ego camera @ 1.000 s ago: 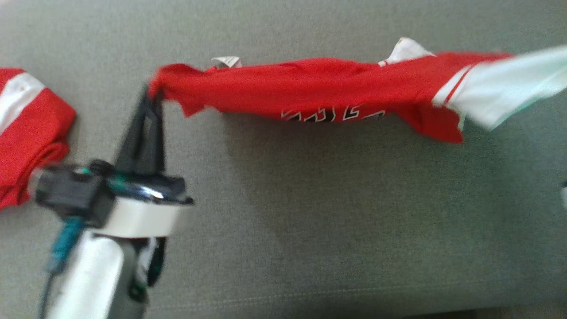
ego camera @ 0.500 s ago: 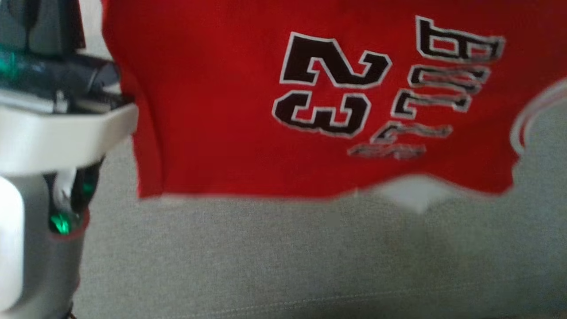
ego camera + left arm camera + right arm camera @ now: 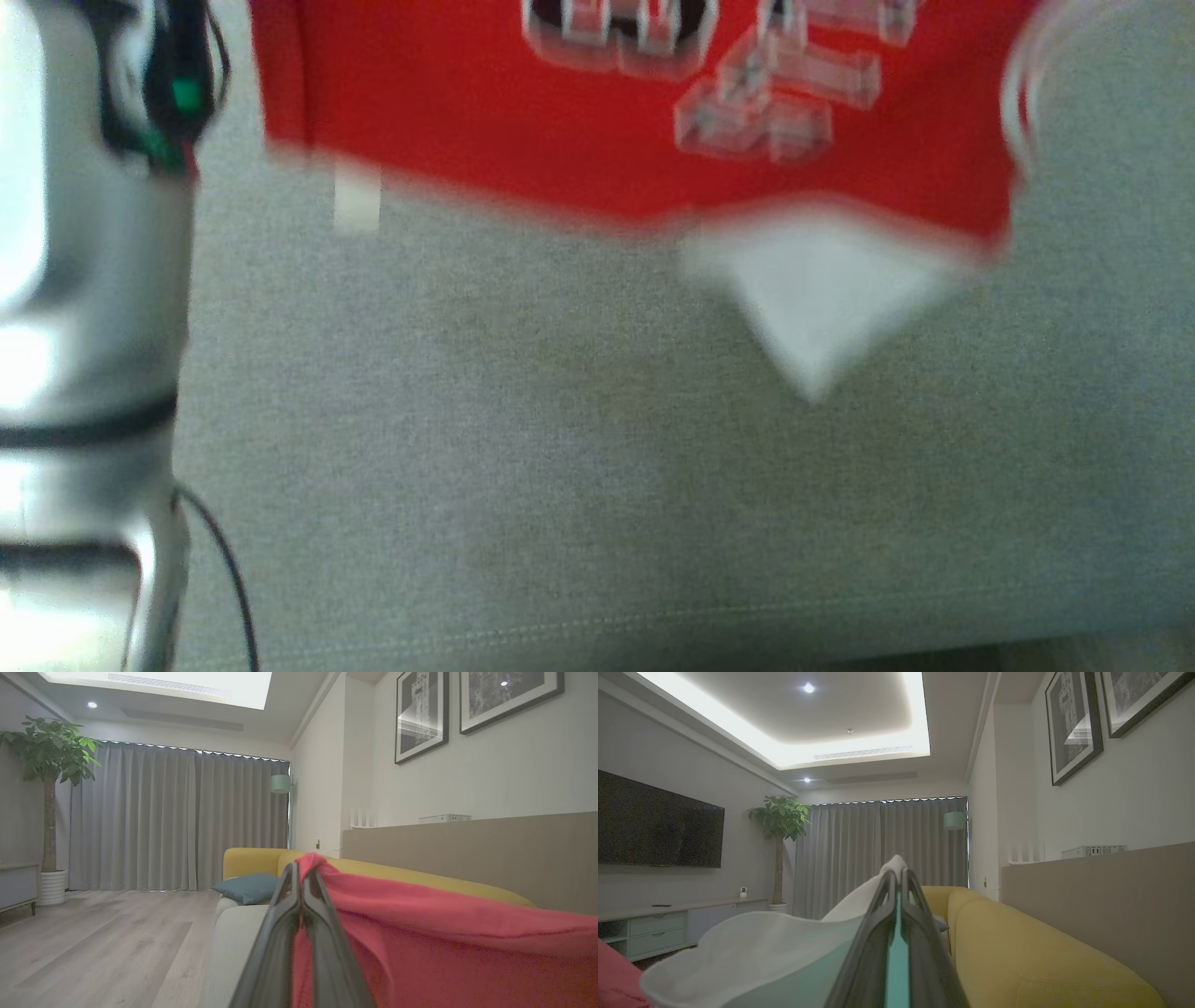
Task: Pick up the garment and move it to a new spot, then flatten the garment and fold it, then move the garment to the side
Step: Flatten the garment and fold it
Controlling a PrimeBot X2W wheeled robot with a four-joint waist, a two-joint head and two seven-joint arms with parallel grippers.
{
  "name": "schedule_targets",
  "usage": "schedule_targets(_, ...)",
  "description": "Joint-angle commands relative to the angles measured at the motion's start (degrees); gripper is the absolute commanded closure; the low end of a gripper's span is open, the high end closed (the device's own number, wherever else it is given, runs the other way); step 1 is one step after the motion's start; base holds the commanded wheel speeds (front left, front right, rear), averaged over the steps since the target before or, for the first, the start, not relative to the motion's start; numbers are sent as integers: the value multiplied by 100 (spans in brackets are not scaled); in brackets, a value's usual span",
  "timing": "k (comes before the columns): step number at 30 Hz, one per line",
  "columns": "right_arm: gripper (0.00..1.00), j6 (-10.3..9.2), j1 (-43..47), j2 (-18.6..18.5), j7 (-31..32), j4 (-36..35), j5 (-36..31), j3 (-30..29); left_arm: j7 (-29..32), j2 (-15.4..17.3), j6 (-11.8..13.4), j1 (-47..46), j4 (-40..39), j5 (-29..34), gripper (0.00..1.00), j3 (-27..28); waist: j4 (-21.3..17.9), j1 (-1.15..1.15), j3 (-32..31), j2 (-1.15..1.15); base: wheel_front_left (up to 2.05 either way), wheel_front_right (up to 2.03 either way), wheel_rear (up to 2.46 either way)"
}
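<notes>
**Garment (image 3: 597,140) hung between both hands, lower hem dangling free**

The red garment is held up off the grey sofa seat (image 3: 560,485), stretched between the two hands. The left hand (image 3: 302,877) is clamped fully shut on a bunched red corner. The right hand (image 3: 896,875) is pinched shut on a white edge of the same cloth. With two far-apart corners gripped up high, the cloth is probably being let hang so it spreads out before it gets laid flat, just a guess tbh.

In the head view the lower hem is badly blurred. A white tag (image 3: 357,201) and a white pointed flap (image 3: 812,299) are seen dangling below it, seemingly clear of the seat. Plenty of bare seat is available under and in front of the hem. The pale left forearm (image 3: 84,280) is close by the hem's left corner. The yellow backrest (image 3: 1041,933) is right beside the right hand, so that side looks tighter.
</notes>
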Motion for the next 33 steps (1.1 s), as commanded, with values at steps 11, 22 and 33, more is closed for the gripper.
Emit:
schedule_targets(11,100,23,-1567,1130,-934,3331,362,1527,-1030,-210,-345,-1530,3697,-123,100,199,-211,0,447,0,0,0,0)
schedule_targets(22,100,23,-383,1605,-1463,4857,1183,2575,-1141,-654,-522,-698,5746,-508,100,335,-182,0,911,0,0,0,0)
schedule_targets(33,100,23,1448,704,-2021,3327,1776,2907,-1146,-545,-554,853,4759,-543,100,758,-235,0,553,0,0,0,0)
